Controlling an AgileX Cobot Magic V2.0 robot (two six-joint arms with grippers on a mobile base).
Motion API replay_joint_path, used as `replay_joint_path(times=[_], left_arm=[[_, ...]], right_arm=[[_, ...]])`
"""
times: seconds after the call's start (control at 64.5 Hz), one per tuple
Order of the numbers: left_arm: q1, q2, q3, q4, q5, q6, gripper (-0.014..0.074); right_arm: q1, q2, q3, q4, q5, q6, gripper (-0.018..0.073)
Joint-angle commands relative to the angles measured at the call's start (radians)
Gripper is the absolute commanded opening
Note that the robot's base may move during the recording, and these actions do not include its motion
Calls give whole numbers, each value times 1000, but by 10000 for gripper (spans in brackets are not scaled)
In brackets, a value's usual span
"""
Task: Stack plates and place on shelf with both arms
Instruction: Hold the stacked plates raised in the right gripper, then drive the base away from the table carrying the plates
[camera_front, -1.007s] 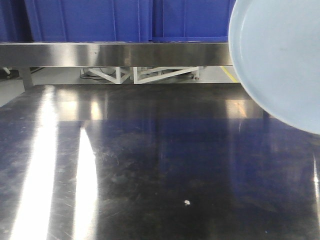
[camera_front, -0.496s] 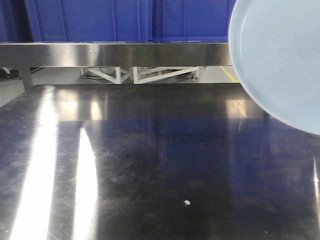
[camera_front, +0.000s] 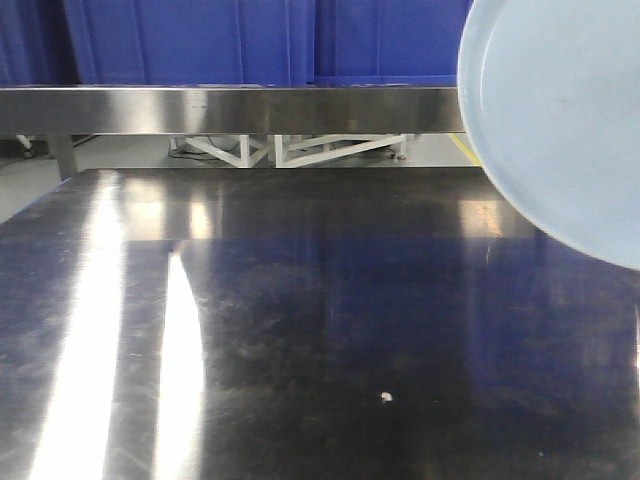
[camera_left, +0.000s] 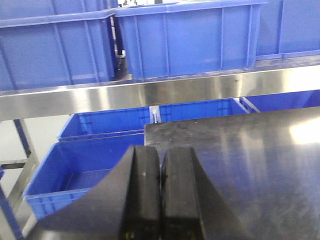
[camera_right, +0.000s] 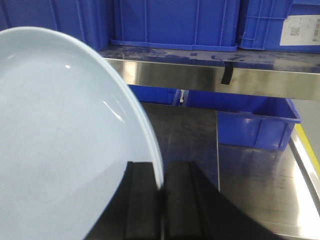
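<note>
A dark, glossy steel table (camera_front: 300, 300) fills the front view, streaked with glare on its left. A steel shelf (camera_front: 230, 108) runs along its far edge, and blue bins (camera_left: 185, 40) stand on the shelf, with more bins lower down beyond the table. One pale blue plate (camera_front: 570, 120) hangs in the air at the right of the front view, tilted steeply, clear of the table and overlapping the shelf's right end. The right gripper (camera_right: 162, 170) holds it, its two black fingers pinched on the rim at the plate's lower edge. The left gripper (camera_left: 160, 155) hovers over the table's corner, fingers pressed together on nothing. A small white speck (camera_front: 386, 397) lies on the table.
</note>
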Motion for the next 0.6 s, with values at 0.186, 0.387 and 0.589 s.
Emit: replay_joint_path(times=[0.186, 0.387, 0.589], left_arm=[[4, 6, -36, -8, -90, -8, 82], [4, 6, -36, -8, -90, -8, 82], [4, 6, -36, -8, -90, -8, 82]], right_arm=[[-6, 2, -33, 2, -107, 5, 57], [-6, 2, -33, 2, -107, 5, 57], [-6, 2, -33, 2, -107, 5, 57]])
